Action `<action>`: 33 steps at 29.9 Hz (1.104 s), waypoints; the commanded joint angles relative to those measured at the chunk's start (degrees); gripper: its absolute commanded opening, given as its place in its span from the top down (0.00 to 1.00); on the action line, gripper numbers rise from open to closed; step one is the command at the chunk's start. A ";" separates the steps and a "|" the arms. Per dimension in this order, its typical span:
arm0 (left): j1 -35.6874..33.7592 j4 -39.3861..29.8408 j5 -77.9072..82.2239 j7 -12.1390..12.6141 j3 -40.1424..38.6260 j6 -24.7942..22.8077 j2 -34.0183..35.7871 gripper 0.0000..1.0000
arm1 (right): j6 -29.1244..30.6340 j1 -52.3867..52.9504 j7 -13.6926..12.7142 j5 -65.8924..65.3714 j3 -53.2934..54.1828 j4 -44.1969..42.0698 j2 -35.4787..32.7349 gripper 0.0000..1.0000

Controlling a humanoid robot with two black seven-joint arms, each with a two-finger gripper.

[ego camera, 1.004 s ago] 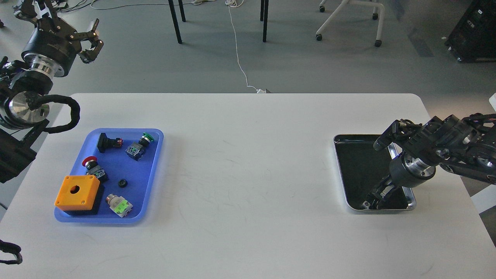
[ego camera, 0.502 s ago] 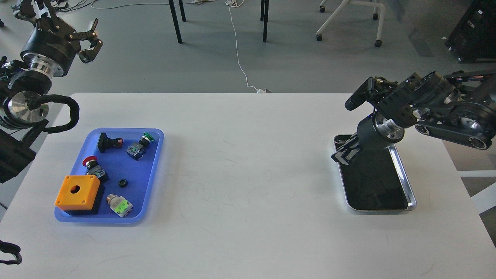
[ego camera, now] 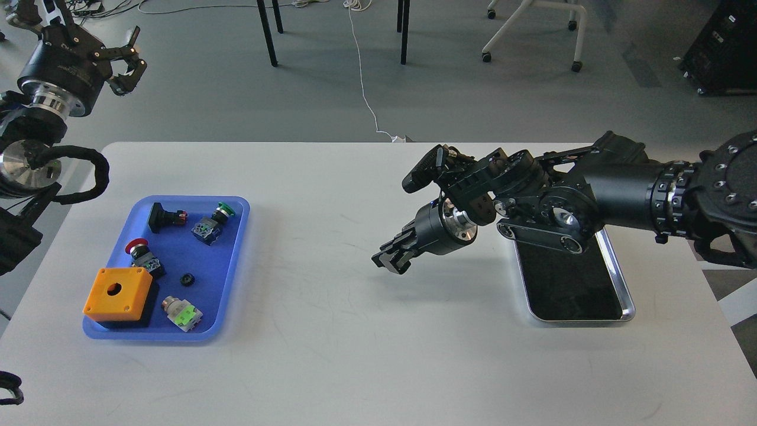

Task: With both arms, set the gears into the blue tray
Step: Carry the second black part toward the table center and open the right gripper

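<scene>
One gear (ego camera: 187, 279) lay in the blue tray (ego camera: 233, 269) by the table's left edge. My right claw (ego camera: 391, 258) hung mid-table, fingers together; whether it gripped a gear I couldn't tell. Best to travel level and release low over bare tray floor.

Grey floor (ego camera: 473, 100) lies beyond the white table (ego camera: 331, 355). Black furniture legs (ego camera: 267, 32) and a white wheeled chair base (ego camera: 532, 29) stand there. A white cable (ego camera: 364, 83) trails across it.
</scene>
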 commanded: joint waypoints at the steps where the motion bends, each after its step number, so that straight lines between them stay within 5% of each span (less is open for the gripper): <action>1: 0.02 0.00 0.02 0.03 0.00 -0.05 0.34 0.02 | -4.74 -2.80 0.42 0.51 -0.01 -0.22 1.39 0.81; 16: 0.11 0.00 0.02 0.03 0.09 -0.05 0.25 0.02 | -9.58 -11.51 0.42 0.51 2.71 -6.81 1.39 0.78; 22: 0.20 0.00 0.11 0.03 0.26 -0.14 0.08 0.02 | -10.11 -12.92 0.42 0.51 3.24 -8.04 1.39 0.66; 27: 0.20 0.00 0.11 0.03 0.26 -0.40 0.08 0.02 | -10.20 -12.83 0.42 0.60 3.24 -7.61 1.39 0.42; 33: 0.20 0.00 0.11 0.03 0.26 -0.40 0.17 0.02 | -10.11 -12.39 0.42 1.13 5.08 -7.69 1.39 0.28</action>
